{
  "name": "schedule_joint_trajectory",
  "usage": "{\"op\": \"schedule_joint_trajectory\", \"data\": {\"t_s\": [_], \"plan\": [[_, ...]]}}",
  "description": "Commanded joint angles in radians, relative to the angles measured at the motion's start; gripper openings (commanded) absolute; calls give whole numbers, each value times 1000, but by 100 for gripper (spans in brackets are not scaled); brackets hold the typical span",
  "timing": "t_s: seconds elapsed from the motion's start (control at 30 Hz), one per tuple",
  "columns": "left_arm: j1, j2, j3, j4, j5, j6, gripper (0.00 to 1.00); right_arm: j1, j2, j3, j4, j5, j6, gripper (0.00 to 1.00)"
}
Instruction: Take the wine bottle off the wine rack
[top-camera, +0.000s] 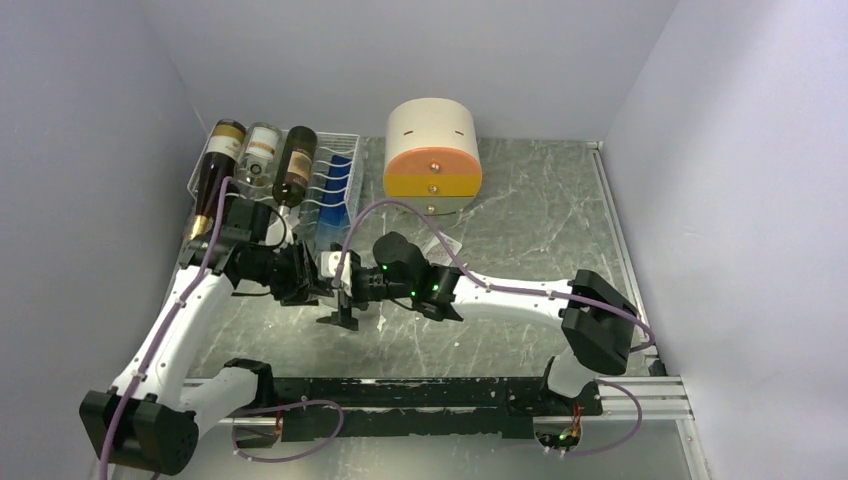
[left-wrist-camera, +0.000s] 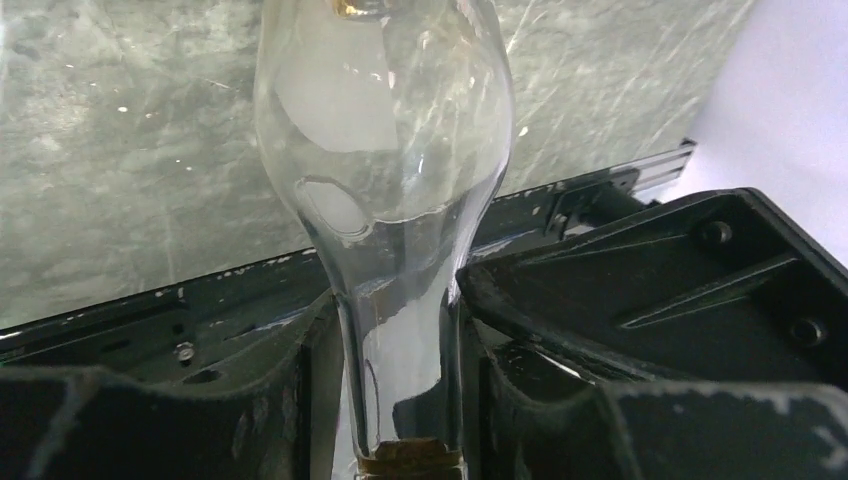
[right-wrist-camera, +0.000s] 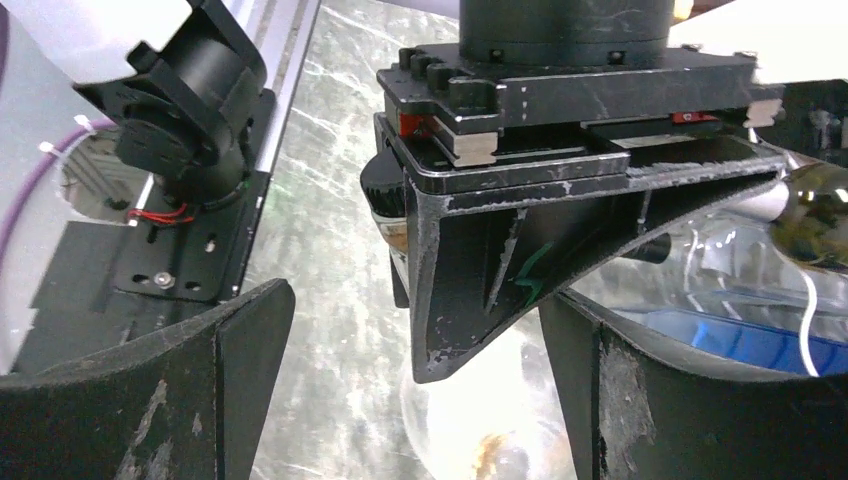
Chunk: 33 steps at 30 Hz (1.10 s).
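The white wire wine rack (top-camera: 335, 185) stands at the back left with three bottles lying across its top: a dark one with gold foil (top-camera: 212, 170), a clear one (top-camera: 260, 155) and a dark one (top-camera: 296, 165). My left gripper (top-camera: 305, 275) is in front of the rack, away from it. In the left wrist view it (left-wrist-camera: 400, 330) is shut on the neck of another clear glass bottle (left-wrist-camera: 385, 150), just above its cork. My right gripper (top-camera: 347, 287) is open. Its jaws (right-wrist-camera: 415, 310) stand either side of the left gripper's finger (right-wrist-camera: 500, 260) and the clear bottle's body (right-wrist-camera: 470, 420).
A round cream-and-orange drawer cabinet (top-camera: 432, 155) stands right of the rack. The rack's blue part (right-wrist-camera: 740, 335) and a dark bottle's end (right-wrist-camera: 815, 205) show at the right of the right wrist view. Walls close in on the left, the back and the right.
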Motion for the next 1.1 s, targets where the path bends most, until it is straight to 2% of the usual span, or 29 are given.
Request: {"op": "schedule_joint_trajectory", "data": {"t_s": [0.0, 0.17, 0.3, 0.43, 0.67, 0.87, 1.0, 1.07], "plan": [[-76, 32, 131, 59, 16, 46, 7, 10, 14, -66, 211, 15, -46, 97], [-163, 97, 183, 37, -30, 44, 7, 10, 64, -104, 335, 81, -20, 95], [-189, 132, 218, 21, -50, 56, 10, 7, 76, -173, 475, 155, 23, 89], [-203, 154, 247, 16, -54, 67, 24, 7, 63, -226, 529, 197, 51, 79], [-205, 154, 278, 33, -41, 83, 59, 1, 20, -329, 682, 275, 113, 62], [-205, 126, 309, 52, -32, 103, 72, -4, 5, -374, 734, 310, 149, 50], [-205, 98, 304, 88, -12, 102, 91, -7, -23, -408, 755, 335, 170, 45], [-206, 86, 314, 93, -32, 105, 95, -7, -42, -426, 756, 351, 183, 42]]}}
